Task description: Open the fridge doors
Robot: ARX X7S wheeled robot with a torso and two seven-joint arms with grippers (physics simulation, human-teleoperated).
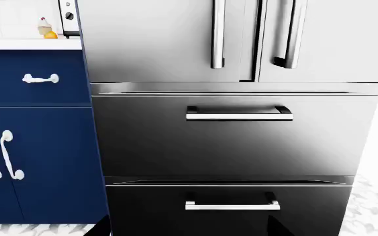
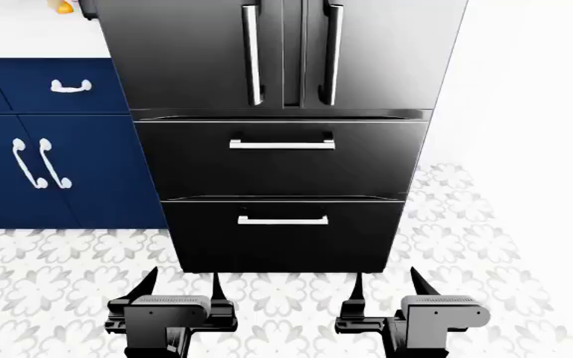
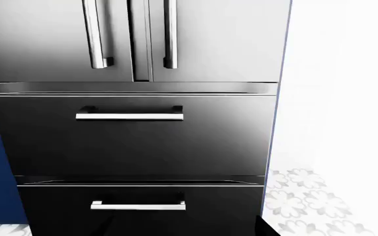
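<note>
The fridge doors are two tall glossy dark panels, both closed, meeting at a narrow seam. The left door [image 2: 177,52] carries a vertical silver bar handle [image 2: 253,52]; the right door [image 2: 396,52] carries its own handle [image 2: 331,52]. Both doors also show in the left wrist view [image 1: 149,39] [image 1: 340,39] and the right wrist view [image 3: 38,39] [image 3: 228,39]. My left gripper [image 2: 182,287] and right gripper [image 2: 389,287] hang low over the floor, short of the fridge's base. Both are open with nothing between the fingers.
Two wide black drawers with horizontal handles [image 2: 281,144] [image 2: 283,220] sit under the doors. Navy cabinets with white handles [image 2: 38,164] stand left of the fridge under a white counter [image 1: 28,44]. A white wall [image 2: 525,112] stands on the right. The floor [image 2: 48,268] is patterned tile.
</note>
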